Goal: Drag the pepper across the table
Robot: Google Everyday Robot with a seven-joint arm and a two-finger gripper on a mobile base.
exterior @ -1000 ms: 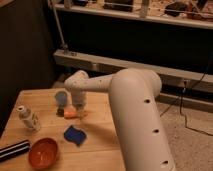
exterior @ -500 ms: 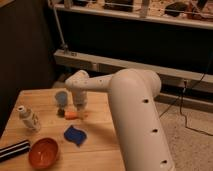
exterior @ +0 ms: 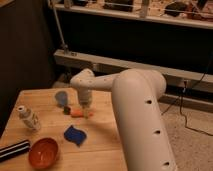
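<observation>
The claw [exterior: 86, 108] points down at the table [exterior: 102, 137], near its middle toward the back edge, right over the pepper's [exterior: 76, 113] right end. The pepper lies flat, its dark stub pointing left. I cannot tell whether the claw is open or closed.

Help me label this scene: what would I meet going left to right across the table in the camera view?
In order: striped bar → white bottle → orange bowl → grey-blue object → pepper → gripper, down at the pepper's right end.
</observation>
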